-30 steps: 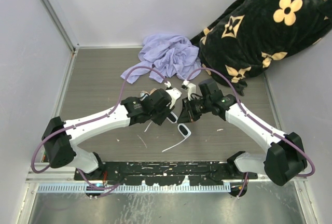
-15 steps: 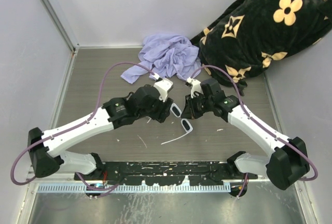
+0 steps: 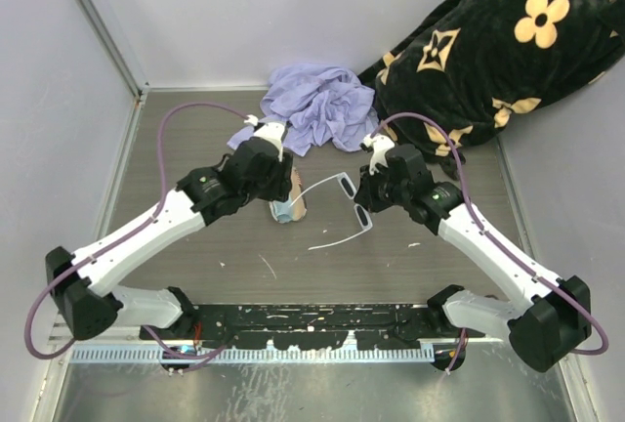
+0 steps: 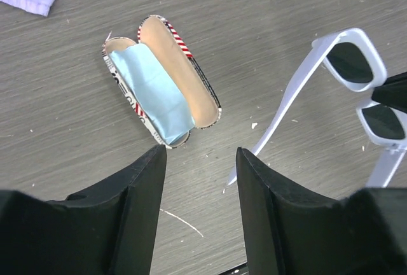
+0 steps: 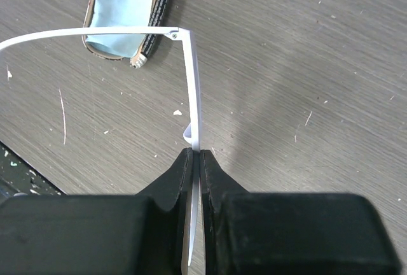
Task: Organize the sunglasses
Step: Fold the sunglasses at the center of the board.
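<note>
Sunglasses [image 3: 348, 188] of this build will be light and somewhat springy. The white frame is thin, the arms are long and slim and will flex or snap if levered, and the dark lenses would smudge or scratch under a pad. The stiffest hold is likely the bridge or the thick front rim, never midway along an arm.

The right hand [image 5: 196, 160] has them there. Its two fingers are shut tight on the front frame between the lenses, which the left wrist view shows as a dark fingertip at the bridge. From that grip the front runs straight out ahead of the fingers. One unfolded arm turns off at the hinge and sweeps away to the hand's left, crossing above the open case [image 4: 184, 77]. A shadow on the desk [image 5: 331, 65] suggests the pair is held off it, though I cannot tell whether the arm tips touch down.

The left hand [image 4: 200, 160] is open and holds nothing. The sunglasses are ahead of it and off to its right, apart from its fingers. The case, with a light-blue cloth [image 4: 152, 87] in one half, lies just ahead of its fingertips.
</note>
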Controlling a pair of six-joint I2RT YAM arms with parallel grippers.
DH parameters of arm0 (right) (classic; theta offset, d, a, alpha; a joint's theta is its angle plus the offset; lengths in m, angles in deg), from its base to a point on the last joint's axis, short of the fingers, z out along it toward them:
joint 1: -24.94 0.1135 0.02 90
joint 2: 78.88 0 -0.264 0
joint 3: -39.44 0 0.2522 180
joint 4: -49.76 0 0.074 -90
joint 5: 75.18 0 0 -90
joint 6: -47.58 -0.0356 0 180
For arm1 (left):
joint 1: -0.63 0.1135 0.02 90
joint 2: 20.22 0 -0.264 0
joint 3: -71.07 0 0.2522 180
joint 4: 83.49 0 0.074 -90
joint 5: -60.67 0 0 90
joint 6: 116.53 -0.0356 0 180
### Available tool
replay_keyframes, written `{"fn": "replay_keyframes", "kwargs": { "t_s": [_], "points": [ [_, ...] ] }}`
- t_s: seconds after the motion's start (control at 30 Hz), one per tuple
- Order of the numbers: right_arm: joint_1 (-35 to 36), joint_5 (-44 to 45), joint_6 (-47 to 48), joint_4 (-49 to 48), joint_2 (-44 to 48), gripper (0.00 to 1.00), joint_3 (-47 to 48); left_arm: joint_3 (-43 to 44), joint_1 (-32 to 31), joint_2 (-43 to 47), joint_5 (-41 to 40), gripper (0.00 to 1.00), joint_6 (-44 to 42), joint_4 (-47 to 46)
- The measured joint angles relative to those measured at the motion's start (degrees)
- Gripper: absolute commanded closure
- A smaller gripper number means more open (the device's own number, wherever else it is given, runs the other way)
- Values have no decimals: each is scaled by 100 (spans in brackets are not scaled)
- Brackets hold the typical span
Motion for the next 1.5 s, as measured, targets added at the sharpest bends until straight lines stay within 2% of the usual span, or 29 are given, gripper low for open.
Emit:
{"fn": "replay_keyframes", "kwargs": {
  "t_s": [0.23,0.63,1.1,1.5],
  "points": [
    [81,168,83,22,0,100,234,243,-2,-778,83,54,-7,76],
    [155,192,61,151,-66,100,376,516,-20,-1224,376,58,-31,31],
    [332,367,-400,144,-339,100,590,1095,-466,-2057,354,63,-28,17],
    [387,525,-981,111,-391,100,590,1410,-719,-2356,315,64,-22,11]
  ]
}}
